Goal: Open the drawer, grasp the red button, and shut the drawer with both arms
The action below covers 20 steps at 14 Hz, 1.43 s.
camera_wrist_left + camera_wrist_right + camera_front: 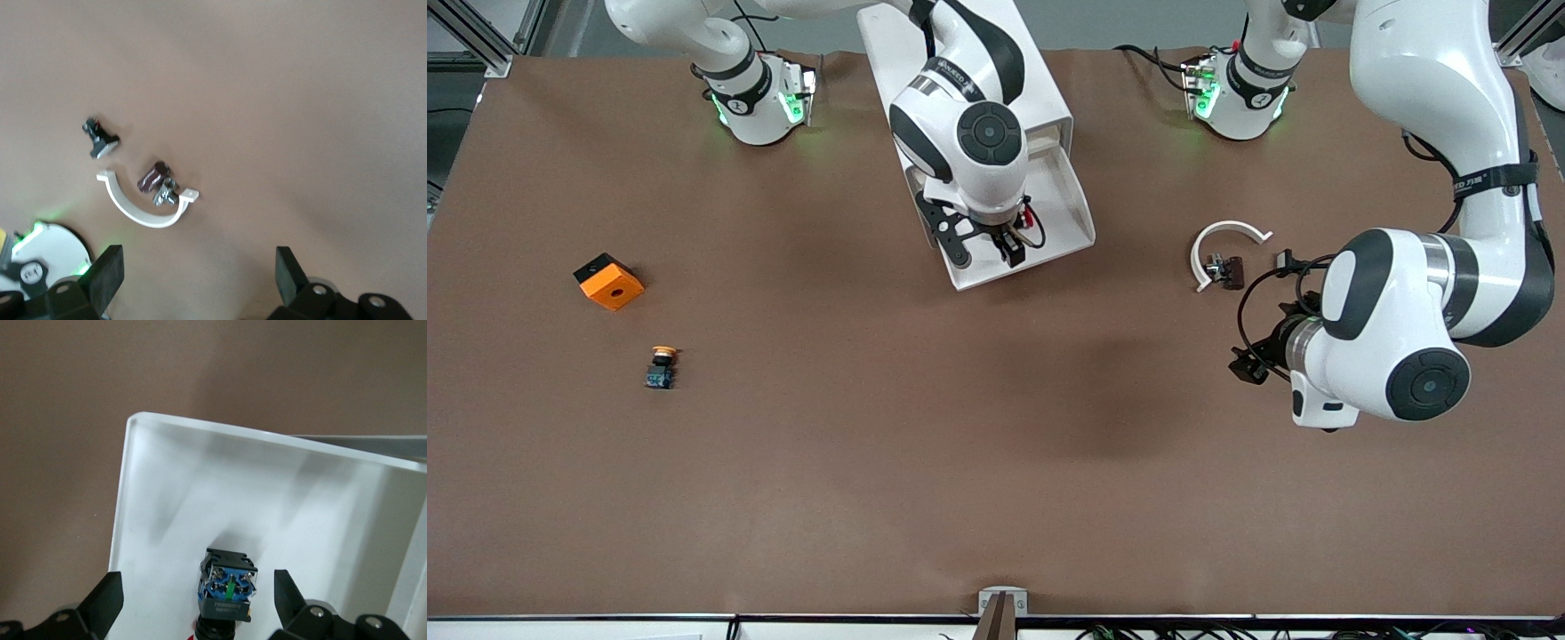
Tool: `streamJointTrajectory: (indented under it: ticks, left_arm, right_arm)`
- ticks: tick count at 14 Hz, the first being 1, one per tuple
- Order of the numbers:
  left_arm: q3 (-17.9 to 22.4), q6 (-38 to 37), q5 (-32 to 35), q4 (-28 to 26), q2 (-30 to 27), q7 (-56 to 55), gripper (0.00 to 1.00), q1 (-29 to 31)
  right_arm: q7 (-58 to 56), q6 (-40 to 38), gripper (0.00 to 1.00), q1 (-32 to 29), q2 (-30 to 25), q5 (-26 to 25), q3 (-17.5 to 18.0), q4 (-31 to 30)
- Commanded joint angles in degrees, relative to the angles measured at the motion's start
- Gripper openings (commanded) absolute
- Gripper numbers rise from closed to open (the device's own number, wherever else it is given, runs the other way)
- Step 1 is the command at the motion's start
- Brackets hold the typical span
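Note:
The drawer (1080, 233) stands pulled out of the white cabinet (1040, 80) at the middle of the table's robot side. In the right wrist view the drawer (130, 493) holds the button (227, 585), lying on its floor with the black-and-blue base showing and a sliver of red cap. My right gripper (987, 253) is open and low over the drawer, and the button lies between its fingers, untouched (198, 593). My left gripper (1247, 366) is open and empty over bare table at the left arm's end (200, 261).
A white curved bracket (1227, 236) with a small dark part (1227, 270) lies by the left gripper; both show in the left wrist view (143, 212). An orange cube (609, 281) and a yellow-capped button (662, 366) lie at the right arm's end.

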Motion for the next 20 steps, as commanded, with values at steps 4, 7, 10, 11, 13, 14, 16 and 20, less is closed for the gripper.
streamJointTrajectory:
  ticks: [4, 7, 10, 11, 13, 14, 16, 20]
  left_arm:
    - [-0.68, 2.24, 2.71, -6.68, -8.01, 9.57, 1.00, -0.27]
    - [-0.60, 5.91, 2.71, -12.38, -11.87, 16.59, 1.00, -0.01]
    - [-0.60, 12.76, 2.71, -21.78, -17.14, 20.64, 1.00, 0.00]
    - [-0.60, 14.35, 2.71, -24.16, -18.29, 22.05, 1.00, 0.00]
    - [-0.60, 15.68, 2.71, -25.50, -18.66, 23.12, 1.00, -0.09]
    - [-0.60, 15.77, 2.71, -25.50, -18.57, 23.12, 1.00, -0.18]
    - [-0.68, 16.47, 2.71, -25.41, -18.13, 23.12, 1.00, -0.44]
    - [-0.69, 17.44, 2.54, -25.50, -17.60, 23.03, 1.00, -0.97]
  right_arm:
    - [0.84, 4.62, 1.00, 0.40, -0.98, 2.70, 0.01, -4.90]
    - [0.84, 4.89, 1.00, 0.40, -0.89, 3.05, 0.01, -4.99]
    - [0.84, 4.89, 0.98, 0.57, -0.89, 3.14, 0.01, -4.90]
    - [0.84, 4.89, 0.97, 0.66, -0.80, 3.14, 0.01, -4.99]
    - [0.84, 5.06, 0.95, 0.84, -0.27, 3.14, 0.01, -4.90]
    - [0.84, 5.06, 0.93, 1.19, -0.18, 3.14, 0.01, -4.90]
    - [0.84, 5.06, 0.80, 1.89, 0.17, 3.14, -0.07, -4.90]
    - [0.31, 5.33, 0.38, 1.80, 0.34, 3.14, -0.07, -4.81]
